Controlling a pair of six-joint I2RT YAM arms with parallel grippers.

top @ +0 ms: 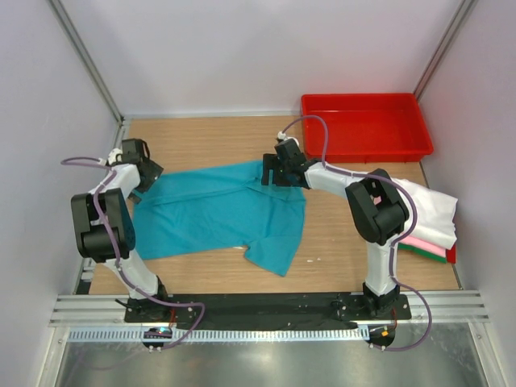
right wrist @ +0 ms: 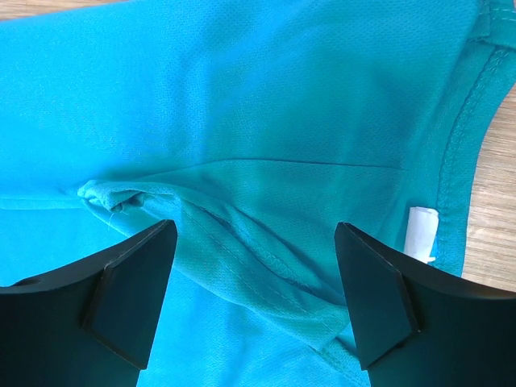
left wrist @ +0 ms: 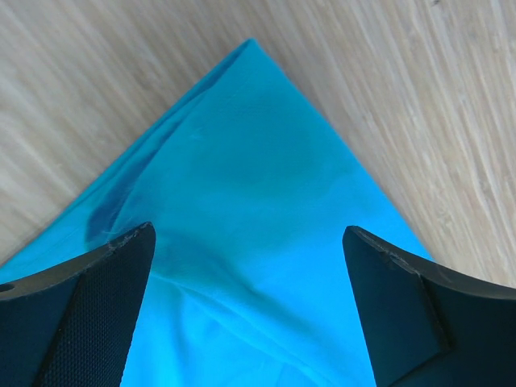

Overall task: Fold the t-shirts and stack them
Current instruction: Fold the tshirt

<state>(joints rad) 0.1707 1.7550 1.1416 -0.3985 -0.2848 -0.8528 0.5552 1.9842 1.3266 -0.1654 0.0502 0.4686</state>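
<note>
A plain teal t-shirt [top: 218, 214] lies partly folded and rumpled on the wooden table. My left gripper [top: 142, 168] hovers over its far left corner. In the left wrist view the left gripper [left wrist: 248, 232] stands open, and the pointed teal corner [left wrist: 250, 145] lies flat below the gap. My right gripper [top: 274, 171] is at the shirt's far right edge. Seen from the right wrist, the right gripper [right wrist: 255, 228] is open above a raised seam fold [right wrist: 266, 242], with the white neck label [right wrist: 422, 234] just to its right. Folded white, pink and green t-shirts [top: 427, 216] are stacked at the right edge.
A red plastic tray [top: 364, 126] stands at the back right with nothing in it. The right arm's elbow [top: 377, 208] rises next to the folded stack. White walls close in the table on three sides.
</note>
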